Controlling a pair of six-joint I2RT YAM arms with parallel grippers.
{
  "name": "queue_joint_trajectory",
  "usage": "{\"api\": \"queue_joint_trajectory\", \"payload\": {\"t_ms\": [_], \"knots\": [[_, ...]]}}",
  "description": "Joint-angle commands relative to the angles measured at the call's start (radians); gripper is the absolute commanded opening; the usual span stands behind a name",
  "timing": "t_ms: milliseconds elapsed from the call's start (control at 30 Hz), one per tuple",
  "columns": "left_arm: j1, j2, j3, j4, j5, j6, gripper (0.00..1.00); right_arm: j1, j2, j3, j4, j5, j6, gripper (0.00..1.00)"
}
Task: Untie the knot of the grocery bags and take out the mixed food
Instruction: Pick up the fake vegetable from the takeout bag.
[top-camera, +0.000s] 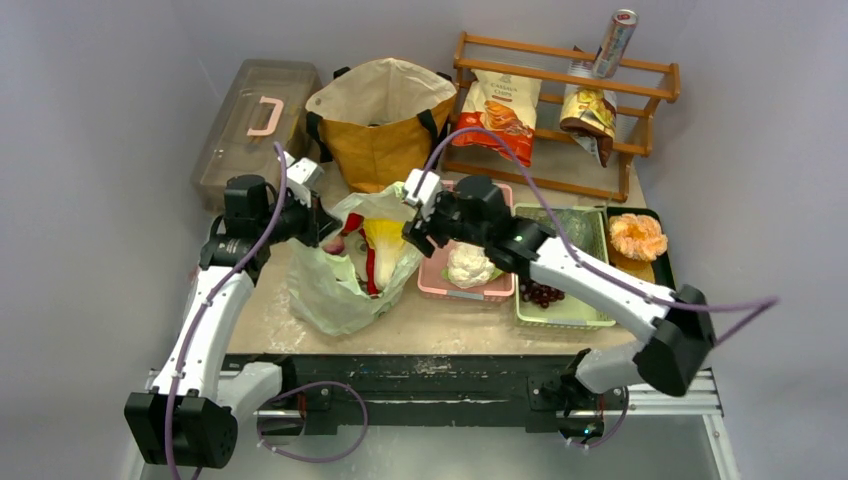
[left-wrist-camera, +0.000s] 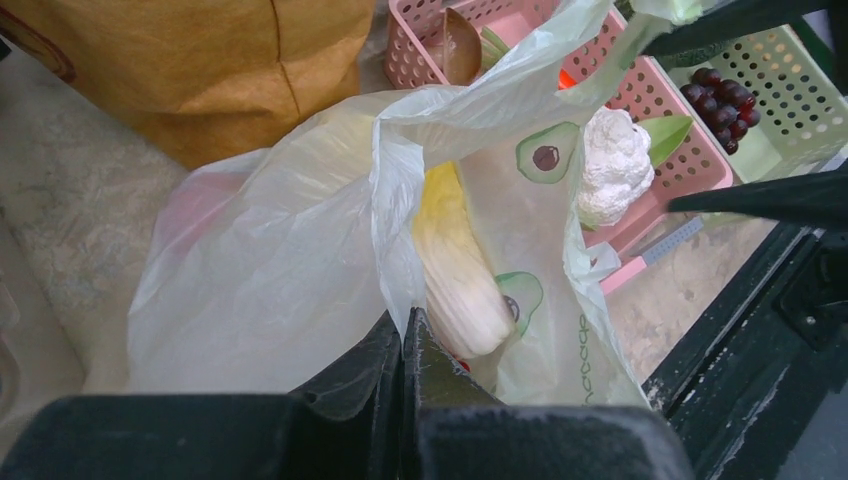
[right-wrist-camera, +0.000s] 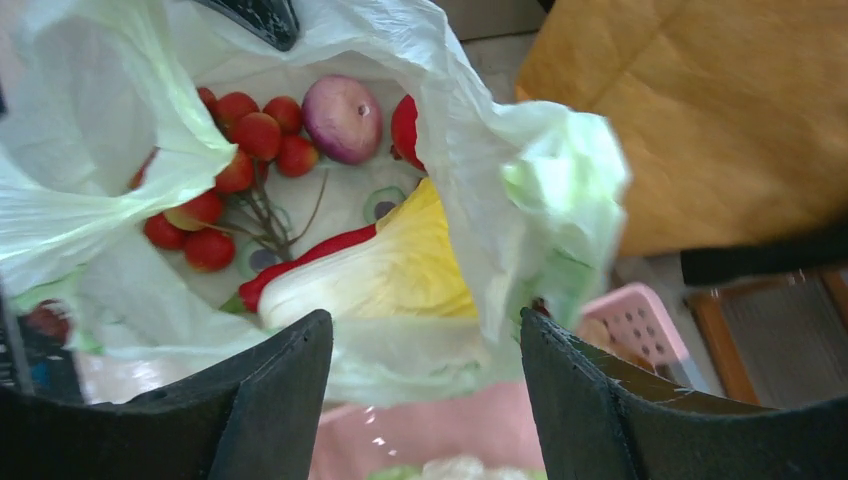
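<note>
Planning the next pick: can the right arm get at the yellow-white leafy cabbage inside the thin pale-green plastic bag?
Probably yes. The thin pale-green plastic bag gapes open, the left tool pinching its rim, and the yellow-white leafy cabbage lies uncovered ahead of the open right tool.

Robot lab: grey enclosure walls (top-camera: 100, 80), mounting rail (top-camera: 672, 404)

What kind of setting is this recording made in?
Probably a staged lab bench, not a real kitchen: plain grey walls box in a small table, with a wooden rack of snacks and plastic baskets.
</note>
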Motion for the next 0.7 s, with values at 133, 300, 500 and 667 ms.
{"api": "queue_joint_trajectory", "payload": {"t_ms": [133, 300, 500, 667], "knots": [[-0.004, -0.046, -0.026, 0.037, 0.026, -0.099, 0.0, 0.048, 0.282, 0.02, 0.35, -0.108, -0.438, 0.67], [-0.004, -0.056, -0.026, 0.019, 0.02, -0.094, 0.0, 0.056, 0.299, -0.078, 0.399, -0.152, -0.707, 0.8], [-0.004, -0.028, -0.015, 0.017, 0.044, -0.1, 0.0, 0.054, 0.281, -0.094, 0.265, -0.352, -0.999, 0.89], [-0.004, -0.008, -0.003, 0.013, 0.058, -0.097, 0.0, 0.054, 0.377, 0.108, -0.155, -0.467, -1.326, 0.93]]}}
